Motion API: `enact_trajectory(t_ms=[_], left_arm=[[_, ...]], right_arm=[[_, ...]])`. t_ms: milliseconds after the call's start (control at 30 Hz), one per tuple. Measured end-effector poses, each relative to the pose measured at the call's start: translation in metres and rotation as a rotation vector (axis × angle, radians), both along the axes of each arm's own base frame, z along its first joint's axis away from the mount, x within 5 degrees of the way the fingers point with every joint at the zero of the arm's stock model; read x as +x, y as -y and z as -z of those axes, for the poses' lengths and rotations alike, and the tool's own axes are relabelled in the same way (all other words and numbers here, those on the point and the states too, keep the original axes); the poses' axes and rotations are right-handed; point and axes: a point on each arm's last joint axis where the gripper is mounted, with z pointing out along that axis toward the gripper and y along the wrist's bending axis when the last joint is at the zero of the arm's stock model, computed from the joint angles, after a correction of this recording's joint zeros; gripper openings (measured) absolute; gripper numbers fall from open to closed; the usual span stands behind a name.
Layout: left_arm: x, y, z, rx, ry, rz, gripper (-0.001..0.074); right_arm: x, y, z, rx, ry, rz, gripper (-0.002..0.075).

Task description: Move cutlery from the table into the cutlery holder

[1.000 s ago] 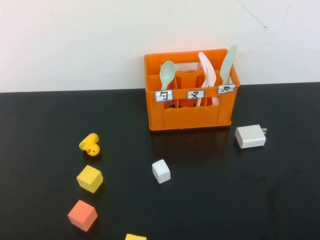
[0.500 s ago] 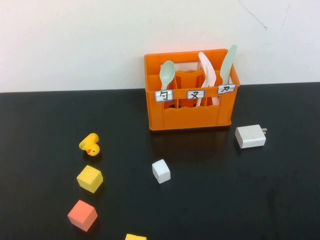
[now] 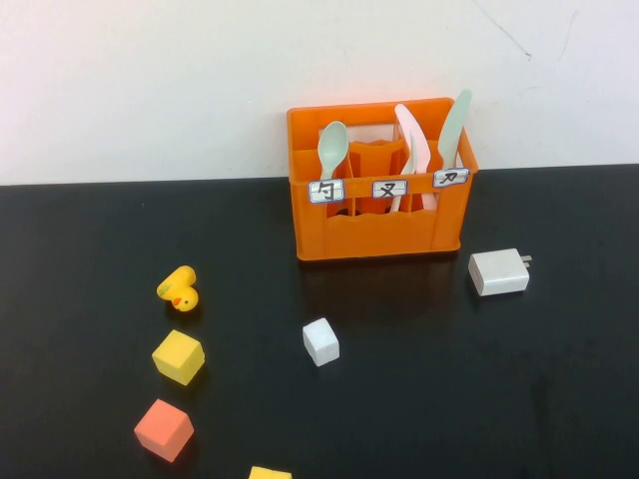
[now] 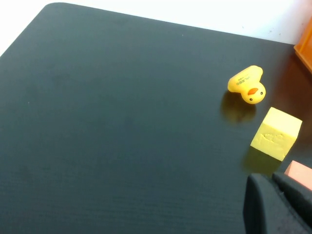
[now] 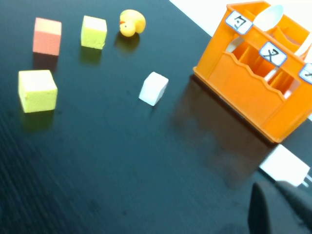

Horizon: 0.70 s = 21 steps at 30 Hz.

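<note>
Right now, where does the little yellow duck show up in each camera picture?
High view: yellow duck left of centre on the table, above the yellow cube.
Left wrist view: duck upper right.
Right wrist view: duck top, left of centre.
Shared landmark: that yellow cube beside it.

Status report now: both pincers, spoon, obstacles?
Left pincer off near yellow cube, right pincer shut, empty. Spoon upright in holder. Nothing blocking.

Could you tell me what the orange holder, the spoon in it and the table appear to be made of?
Holder: likely moulded plastic, uniform orange, slightly glossy, with slotted walls.
Spoon: probably plastic, pale mint, smooth and opaque.
Table: matte black with a faint sheen; material unclear.
Left gripper and right gripper show only in their wrist views.
</note>
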Motion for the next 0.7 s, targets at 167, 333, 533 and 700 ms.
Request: enact_trajectory(t_ms=[167,333,533,700], left_arm=[[0.0,0.0,0.0,0.0,0.0,0.0,-0.0001],[0.0,0.0,0.0,0.0,0.001,0.0,-0.0001],[0.0,0.0,0.0,0.002,0.001,0.0,-0.0001],[0.0,0.0,0.0,0.003,0.002,0.001,-0.0001]], right_arm=[[0.006,0.01,-0.001,0.043,-0.016,0.141,-0.0002],[0.003,0.026,-0.006,0.097,0.025,0.307,-0.0002],[-0.013,0.043,-0.013,0.137,0.13,0.503,-0.0002],[-0.019,0.05,0.004,0.134,0.153,0.624,-0.0002]])
